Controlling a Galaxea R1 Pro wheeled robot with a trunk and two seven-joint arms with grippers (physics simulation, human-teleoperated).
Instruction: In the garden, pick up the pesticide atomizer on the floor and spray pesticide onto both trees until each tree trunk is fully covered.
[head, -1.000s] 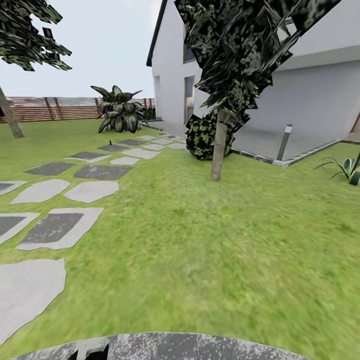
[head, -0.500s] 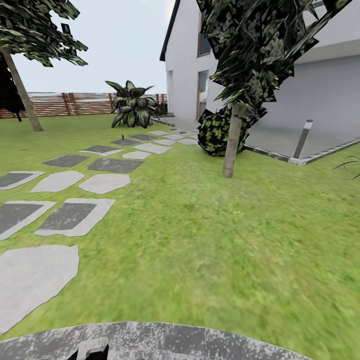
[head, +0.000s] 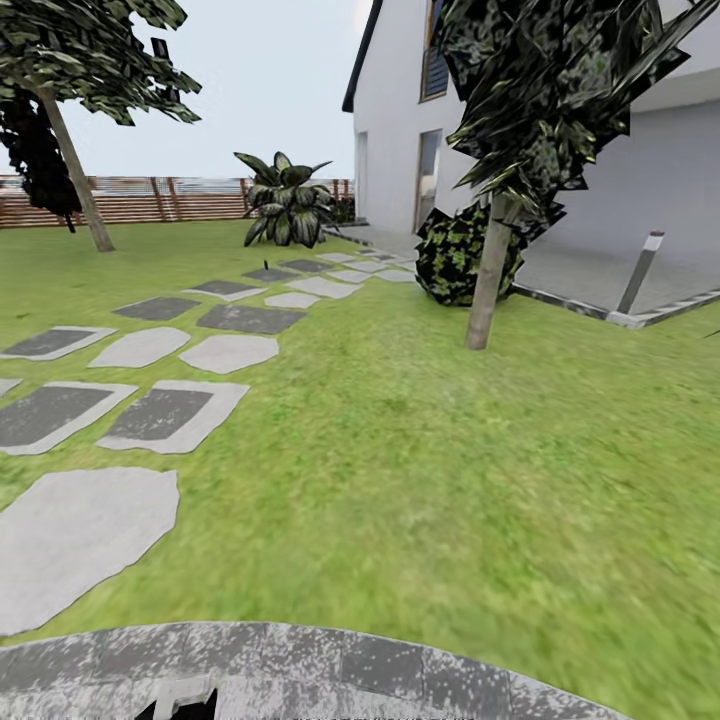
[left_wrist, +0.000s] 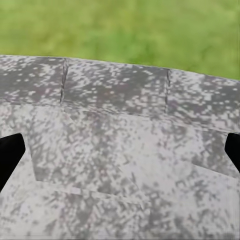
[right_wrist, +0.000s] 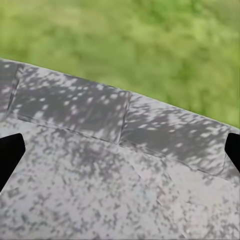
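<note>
Grey-beige tree trunk (head: 489, 272) apparently further right.

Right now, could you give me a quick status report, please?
Both grippers open, empty. Near tree trunk ahead right, far trunk by fence. Lawn between.

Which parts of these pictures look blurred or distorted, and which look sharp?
Head view: the near lawn is smeared, the stepping stones stay fairly crisp, and the nearer tree has jagged, blocky leaves. Both wrist views: grass is a soft green blur above the speckled grey stone paving.
</note>
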